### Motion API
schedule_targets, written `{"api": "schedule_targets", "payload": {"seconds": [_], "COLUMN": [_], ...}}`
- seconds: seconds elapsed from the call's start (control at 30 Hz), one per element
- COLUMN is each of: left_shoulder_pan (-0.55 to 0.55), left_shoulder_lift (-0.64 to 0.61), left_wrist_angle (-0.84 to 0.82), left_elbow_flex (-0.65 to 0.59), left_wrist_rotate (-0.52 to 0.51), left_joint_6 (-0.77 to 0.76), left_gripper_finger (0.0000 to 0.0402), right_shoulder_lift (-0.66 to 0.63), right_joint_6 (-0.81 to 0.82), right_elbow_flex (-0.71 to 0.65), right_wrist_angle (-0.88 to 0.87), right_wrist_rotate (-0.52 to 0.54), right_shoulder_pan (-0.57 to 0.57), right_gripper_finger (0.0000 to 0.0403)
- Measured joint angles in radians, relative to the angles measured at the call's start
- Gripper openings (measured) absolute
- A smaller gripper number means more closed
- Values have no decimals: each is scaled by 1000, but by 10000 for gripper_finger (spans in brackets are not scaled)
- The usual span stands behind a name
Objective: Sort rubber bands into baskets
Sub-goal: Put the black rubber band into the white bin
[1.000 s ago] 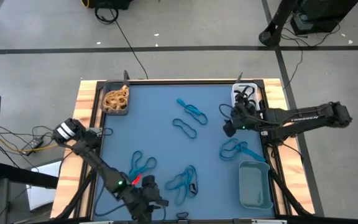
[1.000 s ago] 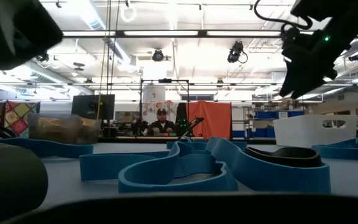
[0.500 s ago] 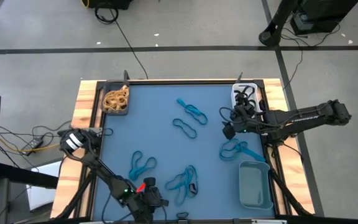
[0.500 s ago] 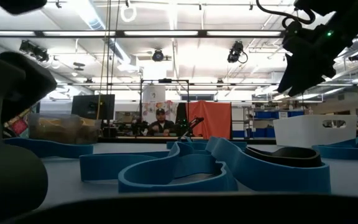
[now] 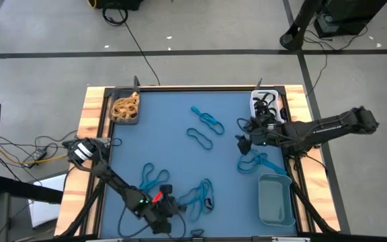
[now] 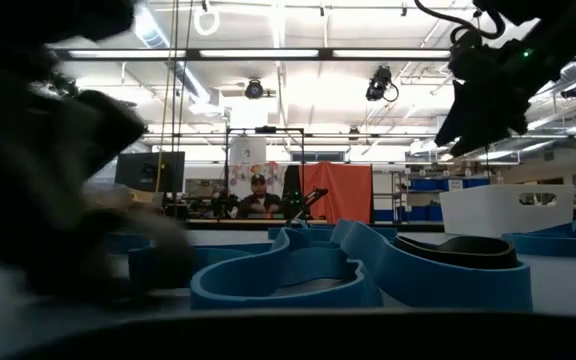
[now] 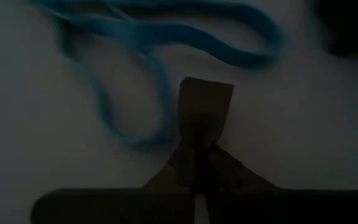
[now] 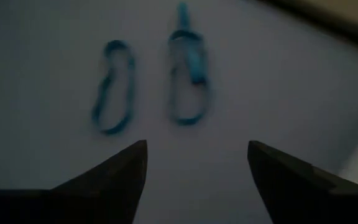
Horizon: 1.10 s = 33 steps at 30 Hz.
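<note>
The left arm reaches low along the near left part of the table, its left gripper [image 5: 173, 205] down close to the surface with the two fingers [image 7: 205, 112] pressed together. The right arm stretches in from the right edge, its right gripper [image 5: 242, 138] raised above the table, fingers [image 8: 120, 171] spread wide.
</note>
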Motion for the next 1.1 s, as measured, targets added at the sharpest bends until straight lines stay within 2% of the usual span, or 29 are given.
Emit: {"api": "schedule_targets", "payload": {"seconds": [0.1, 0.27, 0.33, 0.5, 0.6, 0.87, 0.97, 1.03, 1.1], "left_shoulder_pan": [24, 68, 81, 106, 129, 209, 237, 258, 289], "left_shoulder_lift": [-2, -21, -36, -95, -127, -144, -144, -144, -144], "left_wrist_angle": [-2, 6, 8, 14, 16, 81, 102, 120, 123], "left_elbow_flex": [-1, -1, -1, -1, -1, -1, -1, -1, -1], "left_wrist_rotate": [-56, -64, -101, -262, -333, -342, -324, -284, -230], "left_joint_6": [20, 19, 18, 58, 97, 178, 189, 167, 72], "left_gripper_finger": [18, 16, 16, 15, 15, 14, 14, 14, 14], "right_shoulder_lift": [35, 112, 144, 231, 278, 390, 419, 432, 441], "right_joint_6": [-83, -245, -272, -280, -345, -700, -857, -976, -1105], "right_elbow_flex": [-61, -134, -138, -139, -139, -139, -139, -139, -139], "right_wrist_angle": [186, 490, 568, 765, 860, 1008, 1076, 1102, 1124], "right_wrist_rotate": [-102, -240, -282, -388, -455, -453, -416, -366, -317], "right_shoulder_pan": [22, 73, 91, 119, 131, 180, 199, 214, 228], "right_gripper_finger": [282, 278, 277, 279, 281, 275, 270, 266, 263]}}
